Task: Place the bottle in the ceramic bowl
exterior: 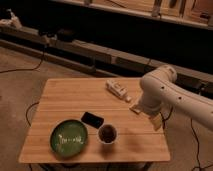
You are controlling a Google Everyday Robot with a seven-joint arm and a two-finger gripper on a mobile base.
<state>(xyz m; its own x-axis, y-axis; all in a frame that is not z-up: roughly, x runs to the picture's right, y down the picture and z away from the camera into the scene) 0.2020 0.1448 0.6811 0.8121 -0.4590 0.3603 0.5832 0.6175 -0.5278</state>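
Here, one bottle lies apart from one ceramic bowl; gripper over the table edge, its state untellable.

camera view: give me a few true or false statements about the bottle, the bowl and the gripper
1. The bottle lies inside the ceramic bowl. False: it lies on the table near the far edge, well apart from the bowl.
2. The ceramic bowl sits toward the table's near left corner in the picture. True.
3. The gripper hangs over the bowl. False: it is at the table's right side, nearer the bottle than the bowl.
4. A flat black object lies just behind the gap between the bowl and the cup. True.
5. The cup stands left of the bowl. False: it stands right of it.
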